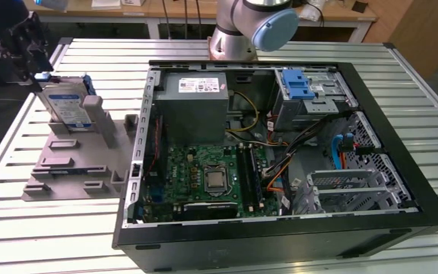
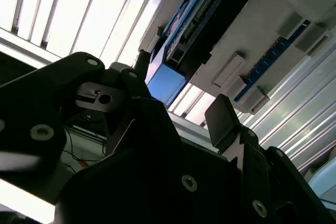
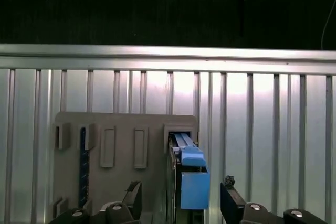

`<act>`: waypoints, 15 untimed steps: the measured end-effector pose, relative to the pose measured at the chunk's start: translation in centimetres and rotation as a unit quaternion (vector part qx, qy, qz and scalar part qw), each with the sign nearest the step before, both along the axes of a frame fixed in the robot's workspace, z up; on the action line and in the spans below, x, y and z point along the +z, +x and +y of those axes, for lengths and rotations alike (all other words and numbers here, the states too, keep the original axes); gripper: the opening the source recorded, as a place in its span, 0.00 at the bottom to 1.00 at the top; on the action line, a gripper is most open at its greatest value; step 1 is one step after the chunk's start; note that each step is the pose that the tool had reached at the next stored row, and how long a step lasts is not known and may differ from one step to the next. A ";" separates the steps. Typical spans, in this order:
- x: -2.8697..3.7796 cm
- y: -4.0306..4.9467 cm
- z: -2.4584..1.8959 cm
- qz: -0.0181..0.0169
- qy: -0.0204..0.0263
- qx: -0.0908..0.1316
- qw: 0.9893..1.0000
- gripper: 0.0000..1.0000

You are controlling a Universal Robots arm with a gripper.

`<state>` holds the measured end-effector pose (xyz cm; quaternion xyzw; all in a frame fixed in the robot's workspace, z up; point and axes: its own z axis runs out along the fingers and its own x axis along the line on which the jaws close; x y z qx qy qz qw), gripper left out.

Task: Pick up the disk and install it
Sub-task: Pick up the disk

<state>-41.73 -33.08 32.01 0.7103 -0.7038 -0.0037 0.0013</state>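
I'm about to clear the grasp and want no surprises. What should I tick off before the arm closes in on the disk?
1. Disk standing upright in the grey holder: ok.
2. Gripper open, fingers well apart: ok.
3. Disk lined up between the fingers in the first wrist view: ok.
4. Grip on the disk: not ok. In the exterior view the gripper sits above the disk, apart from it.
5. Drive bay in the computer case free to receive the disk: cannot tell.
6. Loose cables below the bay out of the way: cannot tell.
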 end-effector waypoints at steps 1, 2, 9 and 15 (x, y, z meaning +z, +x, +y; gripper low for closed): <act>-0.18 -0.05 0.00 0.000 0.000 0.000 1.000 0.72; -0.36 -0.11 0.01 0.000 0.000 0.000 1.000 0.65; -1.02 -0.22 0.25 0.000 0.001 0.000 1.000 0.57; -1.19 -0.25 0.28 0.000 0.001 0.000 1.000 0.57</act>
